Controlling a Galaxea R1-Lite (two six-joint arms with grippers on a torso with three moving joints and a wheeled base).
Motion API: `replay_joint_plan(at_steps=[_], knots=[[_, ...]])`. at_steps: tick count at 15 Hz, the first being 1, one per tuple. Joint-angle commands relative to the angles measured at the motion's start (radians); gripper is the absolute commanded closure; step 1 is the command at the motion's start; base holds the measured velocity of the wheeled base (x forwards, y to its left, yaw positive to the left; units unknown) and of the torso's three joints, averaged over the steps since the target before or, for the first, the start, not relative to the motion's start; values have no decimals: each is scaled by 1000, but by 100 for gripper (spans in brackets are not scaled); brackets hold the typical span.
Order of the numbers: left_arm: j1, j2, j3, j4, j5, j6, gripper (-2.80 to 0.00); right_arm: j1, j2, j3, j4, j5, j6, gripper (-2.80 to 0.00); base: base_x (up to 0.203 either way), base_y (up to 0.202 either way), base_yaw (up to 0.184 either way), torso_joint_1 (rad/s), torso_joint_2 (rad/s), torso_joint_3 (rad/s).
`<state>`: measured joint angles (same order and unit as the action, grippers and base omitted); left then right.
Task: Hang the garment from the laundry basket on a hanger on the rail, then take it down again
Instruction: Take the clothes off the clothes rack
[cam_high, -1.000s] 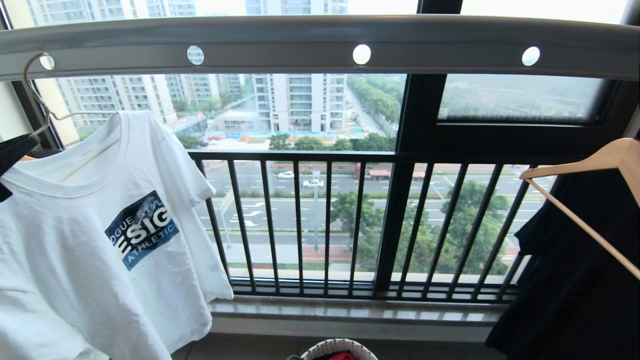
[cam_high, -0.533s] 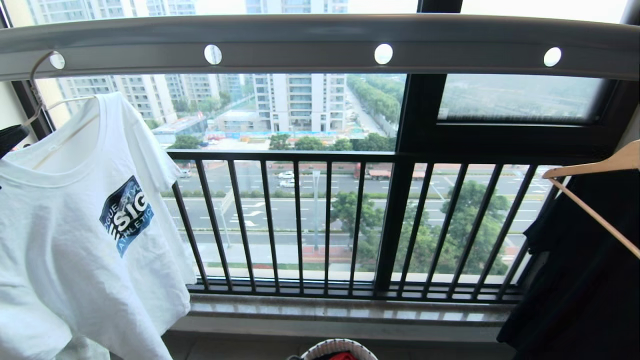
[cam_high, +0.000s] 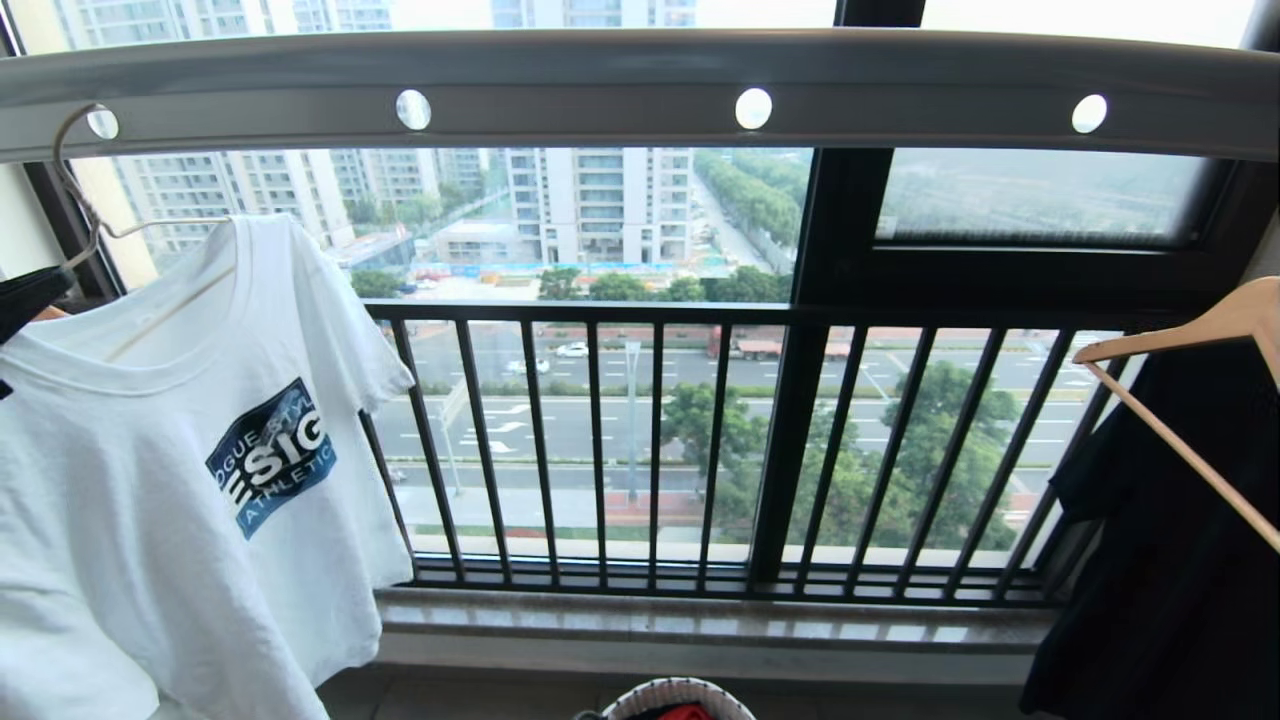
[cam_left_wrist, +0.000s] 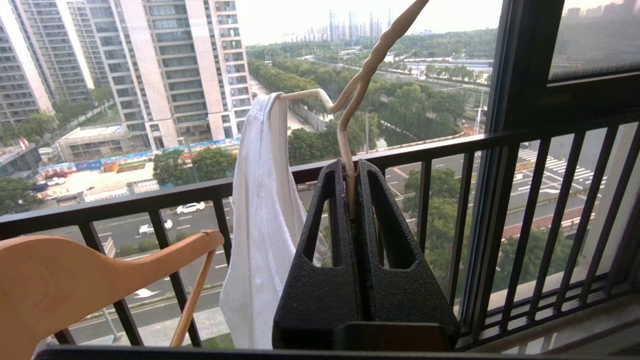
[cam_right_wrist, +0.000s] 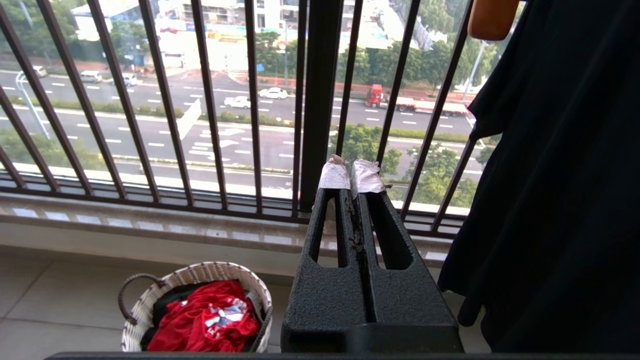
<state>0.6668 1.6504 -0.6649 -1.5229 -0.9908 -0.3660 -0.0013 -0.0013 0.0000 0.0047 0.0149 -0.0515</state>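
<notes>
- Your left gripper (cam_left_wrist: 350, 200) is clamped shut on the wire shoulder of the cream-white hanger (cam_left_wrist: 350, 107), just below its twisted neck; keep that pinch firm so the wire cannot roll between the fingers.
- Your right gripper (cam_right_wrist: 352, 175) is closed on nothing, parked low near the window railing (cam_high: 655, 440); leave it there.
- The white T-shirt (cam_high: 180, 470) with the blue chest print hangs on that hanger at the left end of the rail (cam_high: 640, 90), the hook (cam_high: 70, 150) curving up at the leftmost hole.
- My judgement: whichever way the hook is going, move it square to the hole, straight up or down, and slowly, since the shirt's weight will swing the wire.
- The woven laundry basket (cam_right_wrist: 200, 277) sits on the floor below the sill, a red cloth (cam_right_wrist: 205, 317) in it.
- Count: one wire hanger, two wooden hangers (cam_high: 1180, 330), one at each side, four rail holes in the head view, one dark garment (cam_high: 1170, 560) on the right.
</notes>
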Motion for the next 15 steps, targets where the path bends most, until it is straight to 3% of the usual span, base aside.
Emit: replay_joint_plan(at_steps=[1, 4, 15], knots=[[0, 20, 5, -7, -28, -1, 0, 0, 1, 0, 0, 0, 1, 0, 0, 0, 0, 0, 0, 0], [0, 16, 16, -7, -54, -1, 0, 0, 1, 0, 0, 0, -1, 0, 0, 0, 0, 0, 0, 0], [36, 2, 4, -7, -54, -2, 0, 0, 1, 0, 0, 0, -1, 0, 0, 0, 0, 0, 0, 0]])
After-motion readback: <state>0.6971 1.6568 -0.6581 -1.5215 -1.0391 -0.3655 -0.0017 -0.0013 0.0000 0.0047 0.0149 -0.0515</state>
